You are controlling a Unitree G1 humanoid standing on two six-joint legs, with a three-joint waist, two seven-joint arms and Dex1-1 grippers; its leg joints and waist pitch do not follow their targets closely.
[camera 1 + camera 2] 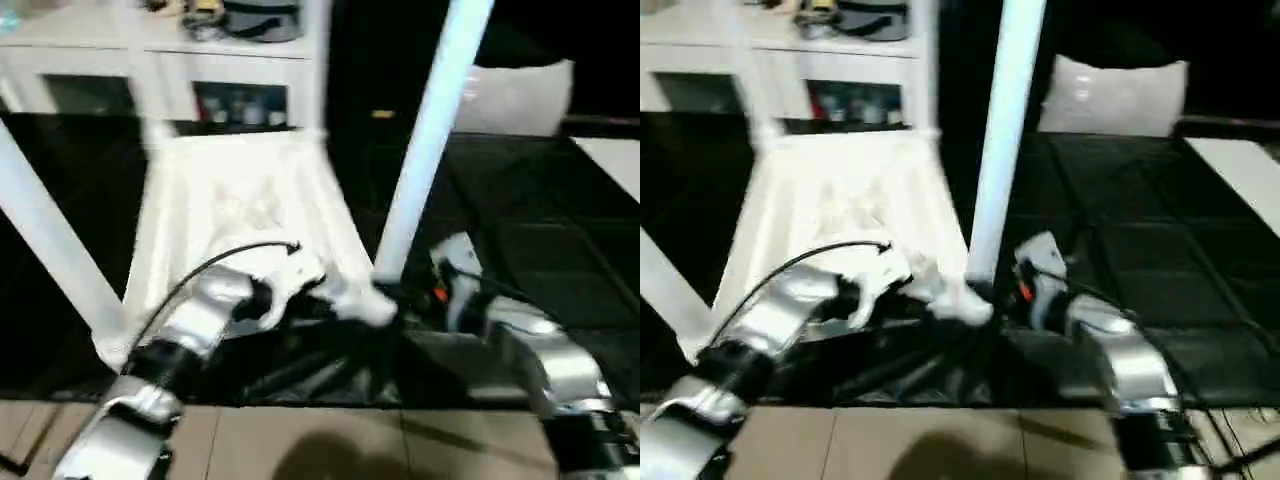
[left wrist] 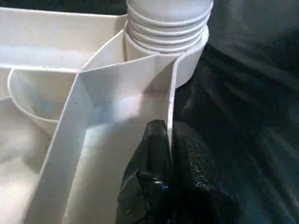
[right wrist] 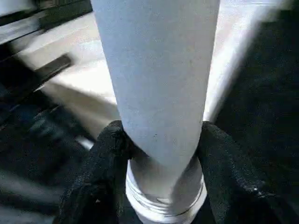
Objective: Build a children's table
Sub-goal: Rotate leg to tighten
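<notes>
Background: black padded floor mat [image 1: 540, 230] under the work, pale floor tiles [image 1: 300, 440] nearest the robot, a white cabinet with glass doors [image 1: 150, 85] behind.
Table top: the white table top [image 1: 240, 200] lies upside down on the mat, its ribbed underside facing up.
Legs already standing: one white leg [image 1: 45, 235] rises at the left side of the top; another thin one [image 1: 312, 60] stands at the far corner, blurred.
Leg in hand: a long white tapered leg [image 1: 430, 130] stands at the near right corner, leaning a little; its threaded end sits in the round corner socket [image 2: 187, 70].
Thread: some rings of the thread show above the socket, so I judge the leg is not fully screwed in.
Left gripper: the left gripper [image 2: 163, 154] is pinched shut on the thin side wall of the table top, just beside that socket, holding the top steady.
Right gripper: the right gripper [image 3: 161, 154] has its two black fingers [image 3: 100, 158] pressed on both sides of the leg, low, just above the thread.
Step in hand: probably turning the leg into the socket.
How to do it well: keep the leg straight over the socket, keep the left hold firm so the top does not turn, and regrip low after each turn.
Risk: a tilted leg can jam the thread.
</notes>
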